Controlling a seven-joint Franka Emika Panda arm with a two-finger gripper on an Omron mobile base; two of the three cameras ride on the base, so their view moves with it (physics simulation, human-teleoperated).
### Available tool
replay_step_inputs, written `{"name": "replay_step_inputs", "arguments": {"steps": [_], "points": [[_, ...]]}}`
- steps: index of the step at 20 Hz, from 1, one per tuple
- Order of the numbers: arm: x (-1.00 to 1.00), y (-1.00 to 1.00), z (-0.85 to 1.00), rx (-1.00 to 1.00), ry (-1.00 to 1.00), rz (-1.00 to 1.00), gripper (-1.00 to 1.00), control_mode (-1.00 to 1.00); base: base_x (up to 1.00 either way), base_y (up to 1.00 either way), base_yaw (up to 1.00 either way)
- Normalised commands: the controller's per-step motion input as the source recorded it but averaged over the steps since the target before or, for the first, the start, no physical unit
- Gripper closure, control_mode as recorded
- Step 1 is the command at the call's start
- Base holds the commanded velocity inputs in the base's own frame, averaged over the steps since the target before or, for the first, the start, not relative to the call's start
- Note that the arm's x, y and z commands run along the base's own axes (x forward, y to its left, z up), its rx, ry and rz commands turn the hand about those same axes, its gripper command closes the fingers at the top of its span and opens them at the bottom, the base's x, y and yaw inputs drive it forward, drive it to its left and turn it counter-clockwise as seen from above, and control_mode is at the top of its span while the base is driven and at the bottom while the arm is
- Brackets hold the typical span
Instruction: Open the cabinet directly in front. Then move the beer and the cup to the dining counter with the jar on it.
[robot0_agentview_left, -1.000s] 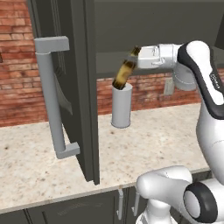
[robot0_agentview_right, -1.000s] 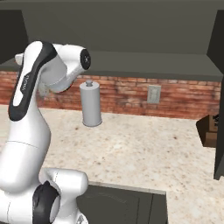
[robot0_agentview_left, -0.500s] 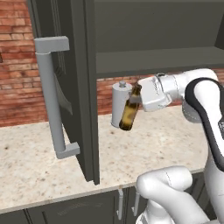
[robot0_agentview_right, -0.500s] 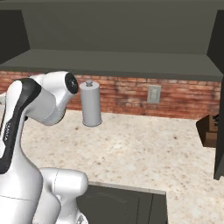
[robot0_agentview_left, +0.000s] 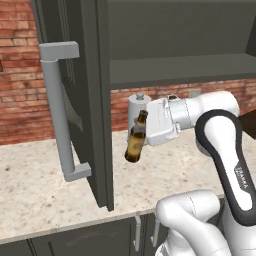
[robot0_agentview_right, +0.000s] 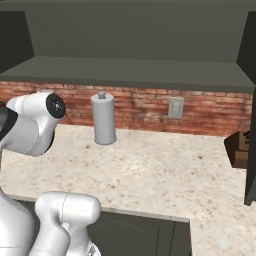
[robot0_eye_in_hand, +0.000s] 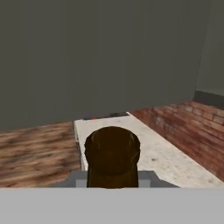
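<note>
One bottle, the beer (robot0_agentview_left: 135, 141), is clamped in the pincer (robot0_agentview_left: 150, 131), which is closed tight on its upper part. Against the earlier left base frames: a second ago the beer was up high and tipped at a slant, level with the top of the grey canister (robot0_agentview_left: 138, 111); half a second ago it sat lower, in front of the canister; now it is lower again and further toward the camera, neck up and leaning right, base down-left, hanging in the air above the surface (robot0_agentview_left: 45, 175). It sits just right of the open cabinet door (robot0_agentview_left: 90, 100) and in front of the canister, not touching either. The arm has folded back, elbow down; in the right base view the white arm link now sits lower at left, left of the canister (robot0_agentview_right: 104, 119).

The hand view looks straight down the round brown bottle (robot0_eye_in_hand: 112, 156), with beige surface and brick wall past it.

Label on the beer is yellowish, too small to read. Grey writing runs along the forearm in the left base view, not legible.

The door's long grey bar handle (robot0_agentview_left: 60, 110) is left of the beer.
</note>
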Motion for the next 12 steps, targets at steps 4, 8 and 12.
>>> {"name": "replay_step_inputs", "arguments": {"steps": [4, 8, 12], "points": [[-0.09, 0.02, -0.05, 0.0, 0.0, 0.0, 1.0, 1.0, -0.55, 0.23, 0.02], [0.0, 0.0, 0.0, 0.0, 0.0, 0.0, 1.0, 1.0, -0.9, 0.33, 0.04], [0.0, 0.0, 0.0, 0.0, 0.0, 0.0, 1.0, 1.0, -0.75, 0.28, 0.04]]}}
